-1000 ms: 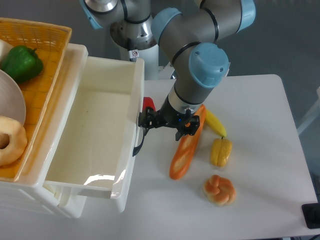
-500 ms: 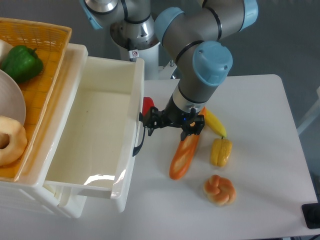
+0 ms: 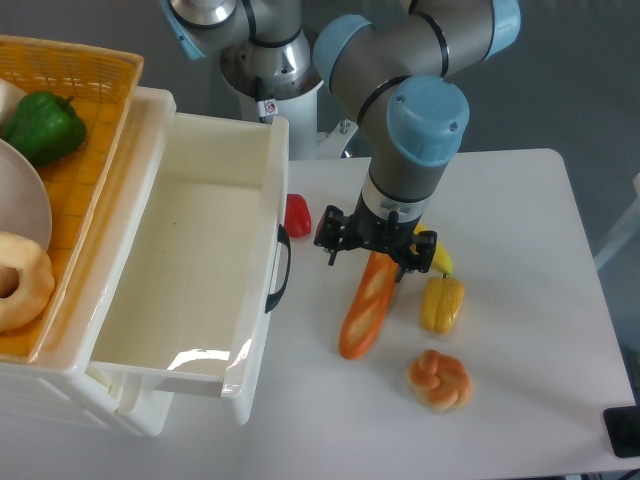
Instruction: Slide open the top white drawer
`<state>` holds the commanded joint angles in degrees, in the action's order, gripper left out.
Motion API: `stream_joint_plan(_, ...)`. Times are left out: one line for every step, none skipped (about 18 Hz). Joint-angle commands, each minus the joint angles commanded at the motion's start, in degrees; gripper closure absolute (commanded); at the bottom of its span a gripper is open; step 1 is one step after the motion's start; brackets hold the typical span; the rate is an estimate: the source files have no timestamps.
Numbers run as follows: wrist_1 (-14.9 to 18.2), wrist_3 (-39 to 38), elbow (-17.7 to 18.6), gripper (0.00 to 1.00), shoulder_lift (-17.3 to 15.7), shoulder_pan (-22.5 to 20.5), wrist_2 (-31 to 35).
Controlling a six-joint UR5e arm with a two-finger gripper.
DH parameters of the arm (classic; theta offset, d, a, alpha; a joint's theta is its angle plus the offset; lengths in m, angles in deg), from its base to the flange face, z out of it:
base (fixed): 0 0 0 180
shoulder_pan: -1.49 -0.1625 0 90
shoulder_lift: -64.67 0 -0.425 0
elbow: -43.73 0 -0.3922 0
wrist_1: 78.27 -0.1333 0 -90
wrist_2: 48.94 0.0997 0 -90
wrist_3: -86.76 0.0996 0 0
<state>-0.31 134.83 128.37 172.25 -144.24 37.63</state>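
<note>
The gripper (image 3: pixel 333 240) hangs clear of the black handle (image 3: pixel 280 268), holding nothing; its fingers are spread. Left of it the top white drawer (image 3: pixel 190 270) juts well out, so the pull looks done. A baguette (image 3: pixel 366 306) lies below.

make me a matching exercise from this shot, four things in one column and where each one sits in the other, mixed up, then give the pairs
Things:
1. green pepper
2. red item
3. knotted bun
4. baguette

Places:
A. on the table, nearest the front edge, below the yellow pepper
B. in the orange basket on top of the drawer unit
C. on the table, running down from just under the end effector
D. on the table, close beside the front of the top white drawer, above its black handle

Pairs: 1-B, 2-D, 3-A, 4-C
</note>
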Motion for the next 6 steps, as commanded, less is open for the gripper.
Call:
stream_joint_plan(-0.17,0.88,0.0,0.0,0.09,-0.17,0.09)
stream_joint_plan(-0.18,1.32,0.0,0.0,0.09,-0.26,0.09)
stream_joint_plan(-0.18,1.42,0.0,0.0,0.18,-0.52,0.09)
stream_joint_plan(-0.26,1.5,0.09,0.0,0.35,-0.53,0.09)
stream_joint_plan(-0.35,1.5,0.09,0.0,0.53,-0.53,0.09)
stream_joint_plan(-0.96,1.5,0.18,0.0,0.79,-0.53,0.09)
